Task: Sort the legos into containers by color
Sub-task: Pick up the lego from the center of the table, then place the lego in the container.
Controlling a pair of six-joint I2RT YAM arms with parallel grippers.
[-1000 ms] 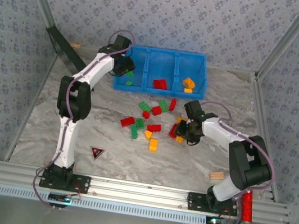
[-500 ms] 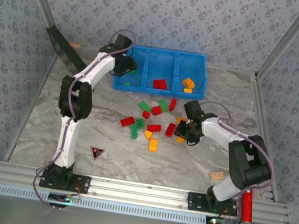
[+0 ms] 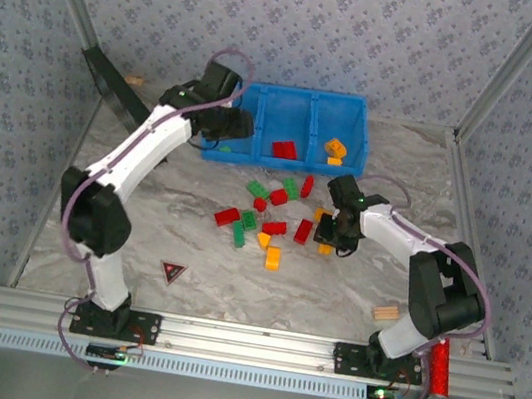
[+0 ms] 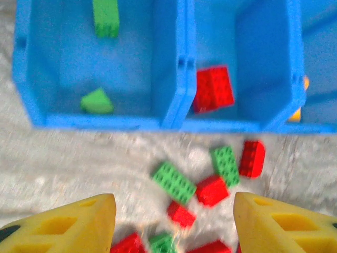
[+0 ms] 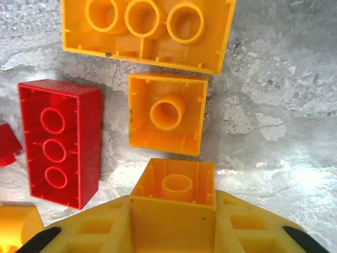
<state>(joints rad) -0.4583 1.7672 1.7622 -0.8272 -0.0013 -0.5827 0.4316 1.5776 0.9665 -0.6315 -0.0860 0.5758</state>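
Observation:
The blue bin (image 3: 297,98) has three containers side by side; in the left wrist view the left one holds green legos (image 4: 106,18) and the middle one a red brick (image 4: 213,88). Orange pieces (image 3: 336,149) lie in the right one. My left gripper (image 3: 232,123) hovers at the bin's front left, open (image 4: 174,226), with nothing between its fingers. Loose red, green and orange legos (image 3: 269,210) are scattered on the table. My right gripper (image 3: 330,232) is shut on a small square orange-yellow brick (image 5: 176,184), hollow side up, beside another square one (image 5: 167,113).
A long orange brick (image 5: 147,31) and a red brick (image 5: 60,142) lie close to the right gripper. A tan wooden block (image 3: 386,313) sits near the right arm's base, a triangle sticker (image 3: 171,272) front left, and a black panel (image 3: 112,84) leans at the back left.
The left gripper has opened and drawn back from the left container as its arm swung out to the left. The right gripper has closed on the small orange-yellow brick.

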